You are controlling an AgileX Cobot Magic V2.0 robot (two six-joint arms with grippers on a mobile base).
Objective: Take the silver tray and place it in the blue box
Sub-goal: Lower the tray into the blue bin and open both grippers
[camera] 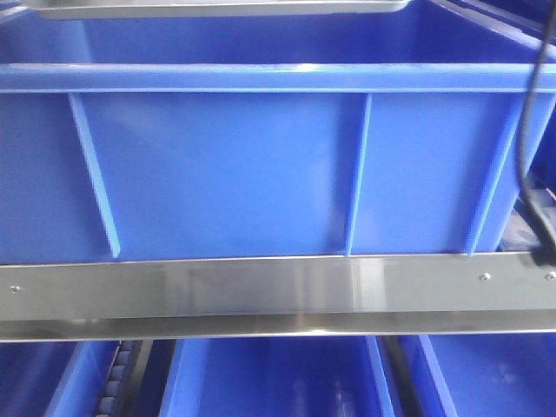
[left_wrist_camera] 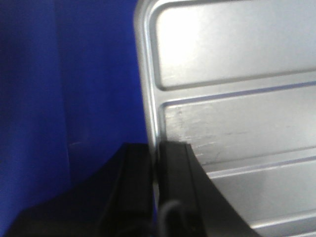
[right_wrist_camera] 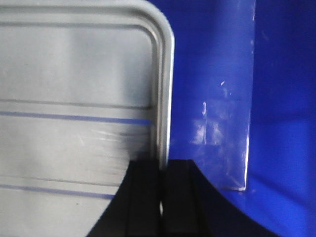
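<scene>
- Front view: the blue box fills the frame, a deep moulded plastic crate with vertical ribs on its near wall and a thick flat rim. It sits behind a brushed steel rail, with more blue bins below. Only the near edge of the silver tray shows at the top, above the box's far side. A black cable hangs at right. Neither gripper is visible here.
- Left wrist view: the left gripper has its dark jaws closed narrowly on the tray's left rim. The metal is shiny and faintly scuffed, with a recessed panel, straight ridges and a rounded corner. Blue plastic lies beyond it.
- Right wrist view: the right gripper likewise pinches the right rim, jaws nearly together. The box's smooth inner wall lies beside it.
- Handling, as a judgement: the tray looks stiff, light and slippery. The sloped rim is the only sensible hold, so matched grips on opposite edges should keep it level.
</scene>
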